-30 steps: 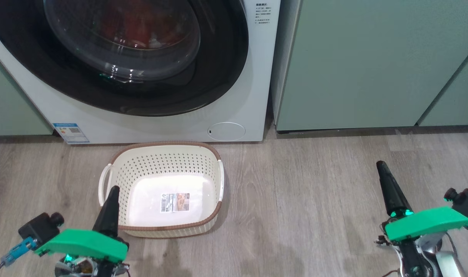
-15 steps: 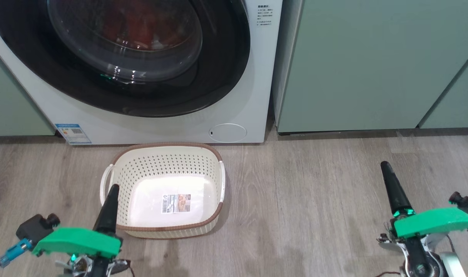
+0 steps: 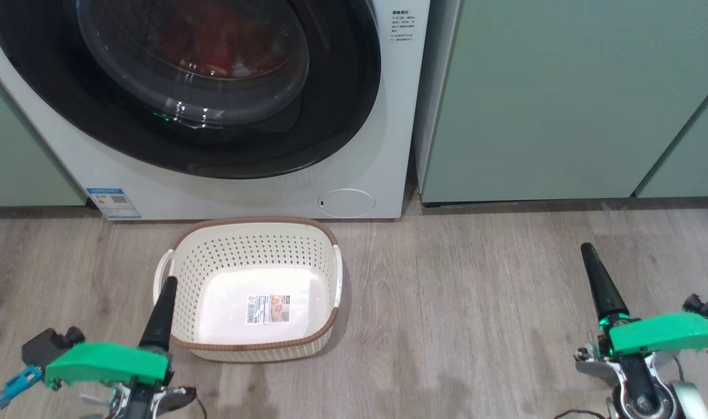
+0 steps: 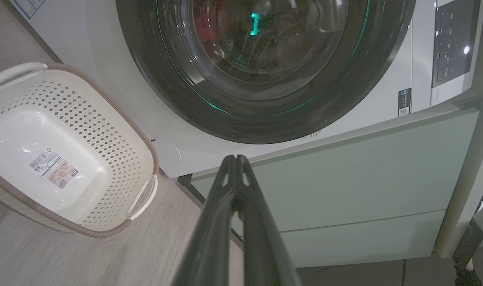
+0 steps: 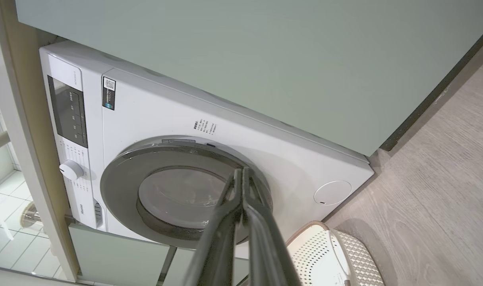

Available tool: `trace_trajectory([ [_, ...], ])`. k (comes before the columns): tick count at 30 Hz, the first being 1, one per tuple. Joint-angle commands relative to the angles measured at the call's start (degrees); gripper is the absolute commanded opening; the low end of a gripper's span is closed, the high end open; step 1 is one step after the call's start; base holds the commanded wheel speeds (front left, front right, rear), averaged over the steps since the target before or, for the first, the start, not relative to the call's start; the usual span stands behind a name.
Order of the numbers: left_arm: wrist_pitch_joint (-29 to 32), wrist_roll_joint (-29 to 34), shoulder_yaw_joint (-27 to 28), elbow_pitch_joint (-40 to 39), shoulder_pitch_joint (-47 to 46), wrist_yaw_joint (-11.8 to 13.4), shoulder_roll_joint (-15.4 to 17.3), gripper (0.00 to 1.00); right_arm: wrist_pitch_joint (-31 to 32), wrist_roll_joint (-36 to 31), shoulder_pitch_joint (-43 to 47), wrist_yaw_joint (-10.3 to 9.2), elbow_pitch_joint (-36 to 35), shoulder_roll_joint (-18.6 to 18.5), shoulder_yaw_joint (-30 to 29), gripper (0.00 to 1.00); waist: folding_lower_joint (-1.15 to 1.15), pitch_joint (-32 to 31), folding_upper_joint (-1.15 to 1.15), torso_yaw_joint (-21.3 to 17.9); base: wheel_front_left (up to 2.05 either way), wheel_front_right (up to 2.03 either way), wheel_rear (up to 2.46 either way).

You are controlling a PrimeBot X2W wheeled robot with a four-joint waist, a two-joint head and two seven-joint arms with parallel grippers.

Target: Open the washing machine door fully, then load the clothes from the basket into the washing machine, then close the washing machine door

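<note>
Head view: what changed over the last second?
Barely anything. The whole picture slid slightly right, so the camera moved. Against that, the left gripper drifted a little left and the right gripper a little right. Nothing taken or released. Unchanged: both jaws shut and empty, basket empty on the floor, washing machine door closed with the clothes behind its glass.

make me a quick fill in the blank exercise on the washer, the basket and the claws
1. The washing machine door is ____ against the washing machine.
2. The clothes behind its glass are ____ in colour.
3. Apart from a sticker on its base, the basket is ____.
4. The left claw and the right claw are both ____, holding nothing.
Missing words: closed; red; empty; shut.
</note>
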Motion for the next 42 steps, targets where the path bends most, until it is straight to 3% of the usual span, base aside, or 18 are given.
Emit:
trace_trajectory([
  [1, 0.42, -1.91, 2.17, -1.32, -3.39, -0.81, 0.18, 0.0, 0.26, 1.92, -3.15, 0.0, -1.42, -0.89, 0.52, 0.0, 0.0, -0.04, 0.0, 0.04, 0.0, 0.0, 0.0],
  [32, 4.53, -21.33, 5.73, 2.56, -5.8, -3.5, -1.17, 0.0, 2.68, 20.95, -4.64, -0.01, 2.04, -0.76, -0.94, 0.0, 0.0, -0.79, 0.0, 0.75, 0.0, 0.0, 0.0],
  [42, 4.8, -21.4, 6.03, 2.63, -5.86, -3.54, -1.37, 0.0, 2.92, 21.02, -4.68, -0.01, 2.11, -0.57, -1.21, 0.0, 0.0, -0.8, 0.0, 0.76, 0.0, 0.0, 0.0],
])
